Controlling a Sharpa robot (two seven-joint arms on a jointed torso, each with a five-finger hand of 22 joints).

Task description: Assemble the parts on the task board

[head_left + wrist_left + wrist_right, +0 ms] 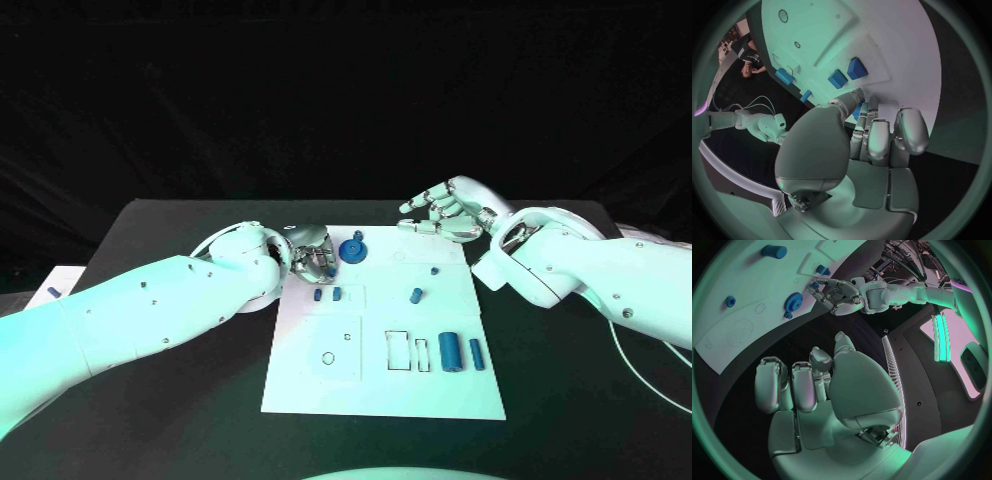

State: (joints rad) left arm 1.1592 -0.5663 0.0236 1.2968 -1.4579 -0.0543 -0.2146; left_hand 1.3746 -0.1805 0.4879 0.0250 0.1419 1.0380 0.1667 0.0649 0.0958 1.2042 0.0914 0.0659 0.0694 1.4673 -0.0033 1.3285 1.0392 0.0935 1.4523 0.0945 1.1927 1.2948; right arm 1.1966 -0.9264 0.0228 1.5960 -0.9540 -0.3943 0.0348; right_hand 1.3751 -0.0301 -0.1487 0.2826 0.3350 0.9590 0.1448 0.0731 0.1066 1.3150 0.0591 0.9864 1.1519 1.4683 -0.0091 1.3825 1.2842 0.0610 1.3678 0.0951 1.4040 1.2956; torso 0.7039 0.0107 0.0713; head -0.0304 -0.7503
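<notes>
Reaching with my left robot hand [312, 256] to the far left corner of the white board [378, 395], I hold its fingers curled over a small blue piece [327, 270]; whether they grip it I cannot tell. The blue gear [356, 248] lies just beside them, two blue blocks [327, 295] nearer me. My right robot hand [444, 214] hovers past the board's far edge over the worktop [173, 225], fingers curled, holding nothing. Best practice, I judge: confirm a firm pinch before lifting, keeping clear of the gear.
</notes>
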